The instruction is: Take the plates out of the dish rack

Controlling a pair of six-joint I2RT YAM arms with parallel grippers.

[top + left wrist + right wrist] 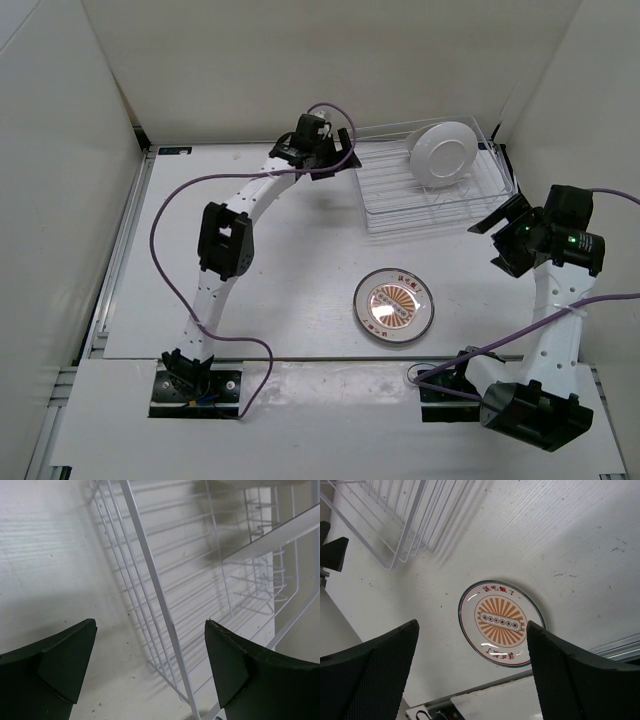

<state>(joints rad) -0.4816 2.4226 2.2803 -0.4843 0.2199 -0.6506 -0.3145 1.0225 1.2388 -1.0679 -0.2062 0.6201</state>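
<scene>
The wire dish rack (400, 208) stands at the back right of the table. A white plate (443, 152) stands upright in its far part. The plate with the orange sunburst centre (394, 306) lies flat on the table in front of the rack. My left gripper (343, 152) is open and empty at the rack's left side; in the left wrist view (150, 647) its fingers straddle the rack's rim wire (150, 575) without touching it. My right gripper (500, 240) is open and empty by the rack's front right corner; the right wrist view (472, 647) shows the sunburst plate (501, 624) below it and a rack corner (395, 535).
White walls close in the table at the back and on both sides. A raised white strip (330, 385) with the arm bases runs along the near edge. Purple cables (160, 230) loop beside the left arm.
</scene>
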